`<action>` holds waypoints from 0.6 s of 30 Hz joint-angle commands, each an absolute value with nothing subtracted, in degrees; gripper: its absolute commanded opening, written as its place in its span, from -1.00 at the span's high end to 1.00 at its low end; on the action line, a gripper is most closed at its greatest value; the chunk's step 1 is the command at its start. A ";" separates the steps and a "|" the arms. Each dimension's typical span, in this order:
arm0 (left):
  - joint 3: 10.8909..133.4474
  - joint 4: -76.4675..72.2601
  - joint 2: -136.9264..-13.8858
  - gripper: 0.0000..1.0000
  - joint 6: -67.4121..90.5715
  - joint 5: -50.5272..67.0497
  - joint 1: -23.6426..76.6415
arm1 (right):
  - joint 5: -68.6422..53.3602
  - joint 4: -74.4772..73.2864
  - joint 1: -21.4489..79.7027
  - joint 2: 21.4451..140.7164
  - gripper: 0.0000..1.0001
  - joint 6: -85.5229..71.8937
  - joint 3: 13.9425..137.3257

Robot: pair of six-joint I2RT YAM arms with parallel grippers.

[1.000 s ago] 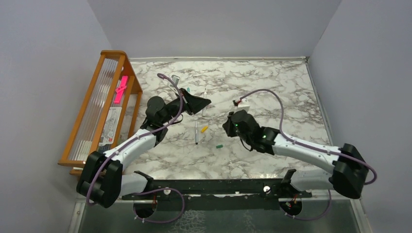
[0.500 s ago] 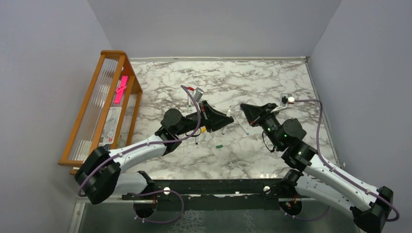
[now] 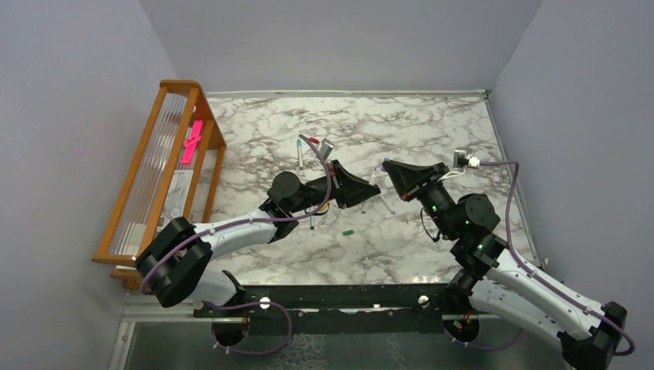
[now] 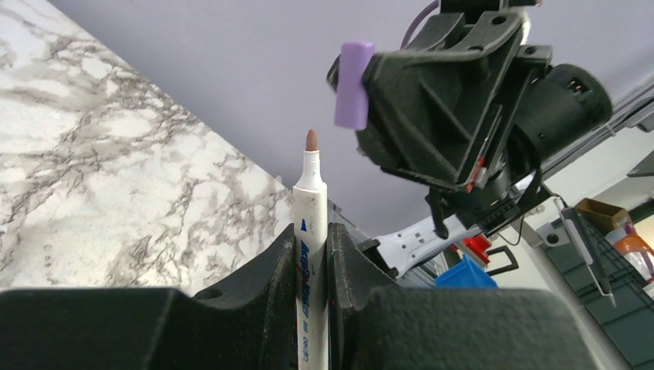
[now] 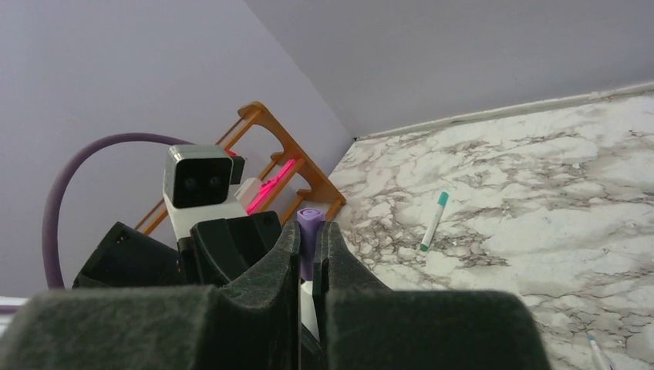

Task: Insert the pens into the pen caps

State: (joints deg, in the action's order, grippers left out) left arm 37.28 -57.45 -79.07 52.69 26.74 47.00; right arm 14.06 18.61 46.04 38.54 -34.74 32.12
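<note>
**Pen and cap held tip to mouth above the marble worktop**

The left pincer is closed tight around the barrel of a white pen. In the left wrist view the pen stands upright between the two black fingers. Its bare brownish tip points up and away from them, and blue print runs along the barrel.

The right pincer is pressed shut on a pale purple cap, which pokes out just past the fingertips. In the left wrist view this cap hangs above and a little to the right of the pen's tip. The two are near each other but apart, with a clear gap between them and the tip not inside the cap.

From above, both arms reach in over the middle of the worktop and their pincers face each other nose to nose.

Other task pieces lie loose on the marble:

- A teal-ended pen lies toward the far left.
- Another white pen lies slantwise under the space between the pincers.
- A small green cap lies nearer the arm bases.

A wooden rack stands along the left edge of the worktop, with a pink strip on it.
</note>
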 commanded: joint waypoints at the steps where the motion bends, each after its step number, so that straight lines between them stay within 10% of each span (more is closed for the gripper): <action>1: 40.13 -61.52 -78.95 1.00 53.72 28.68 47.36 | 11.59 20.64 46.05 38.78 0.99 -32.98 31.99; 18: 39.30 -61.26 -79.74 1.00 53.28 30.59 47.46 | 11.23 22.98 46.05 40.96 0.98 -32.01 33.54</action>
